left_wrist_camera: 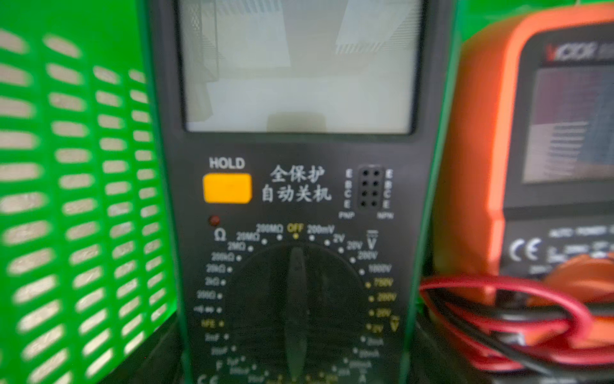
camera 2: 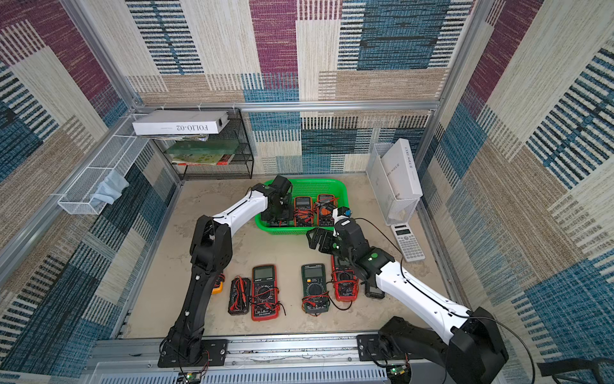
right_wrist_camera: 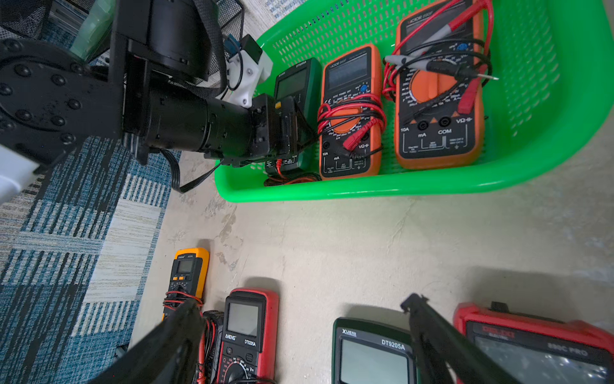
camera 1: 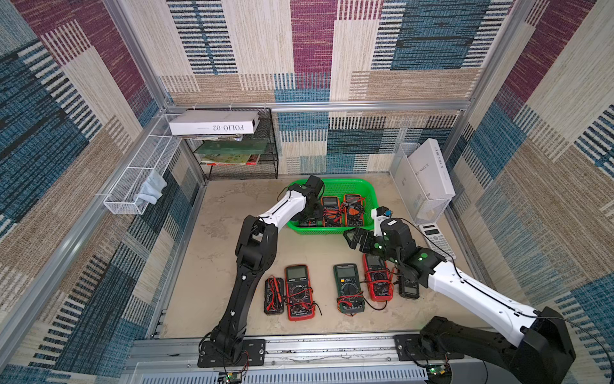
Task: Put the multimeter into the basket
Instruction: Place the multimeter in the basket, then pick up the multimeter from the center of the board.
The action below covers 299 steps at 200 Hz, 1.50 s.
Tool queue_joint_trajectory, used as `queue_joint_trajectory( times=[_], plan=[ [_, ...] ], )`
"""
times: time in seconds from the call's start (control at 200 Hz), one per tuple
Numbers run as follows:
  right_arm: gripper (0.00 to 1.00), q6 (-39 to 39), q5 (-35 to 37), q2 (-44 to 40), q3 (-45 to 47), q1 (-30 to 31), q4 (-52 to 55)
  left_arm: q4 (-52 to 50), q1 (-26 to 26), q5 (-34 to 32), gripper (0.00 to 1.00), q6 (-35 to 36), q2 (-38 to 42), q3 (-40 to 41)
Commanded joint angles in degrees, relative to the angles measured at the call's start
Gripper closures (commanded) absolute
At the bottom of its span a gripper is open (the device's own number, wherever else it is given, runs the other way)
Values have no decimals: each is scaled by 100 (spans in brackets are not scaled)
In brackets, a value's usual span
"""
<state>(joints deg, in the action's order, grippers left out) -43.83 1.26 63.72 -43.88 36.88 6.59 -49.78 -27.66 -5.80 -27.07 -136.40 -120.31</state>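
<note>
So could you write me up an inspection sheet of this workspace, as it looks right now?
Surface: beige mottled table.
Job's things: green basket holds two orange multimeters and a dark green multimeter; about six other multimeters lie on the table.
Clutter: calculator, white file holder, black mesh rack with books, white wire tray with a cloth.
Grippers: left gripper down in the basket at the dark green multimeter, jaws unclear; right gripper open, empty, beside the basket.
Cables: red and black test leads wound round several meters; black arm cable.
Surroundings: patterned walls, aluminium frame.
</note>
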Motion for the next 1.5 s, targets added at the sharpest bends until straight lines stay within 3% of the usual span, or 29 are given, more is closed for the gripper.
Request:
queue_joint_trajectory(
  times=[0.0, 0.406, 1.042, 1.493],
  plan=[
    [1, 50, 16, -9, -65, 11, 77, -99, 15, 59, 0, -201, 171, -37],
    [0, 155, 281, 61, -296, 239, 475, 44, 37, 511, 0, -338, 1129, 388],
    [0, 314, 810, -301, -362, 671, 1927, 1508, 6, 1913, 0, -941, 4403, 4192],
    [0, 257, 991, -588, -4, 571, 2705, 2036, -179, 2312, 0, -1711, 5912, 5857]
  ],
)
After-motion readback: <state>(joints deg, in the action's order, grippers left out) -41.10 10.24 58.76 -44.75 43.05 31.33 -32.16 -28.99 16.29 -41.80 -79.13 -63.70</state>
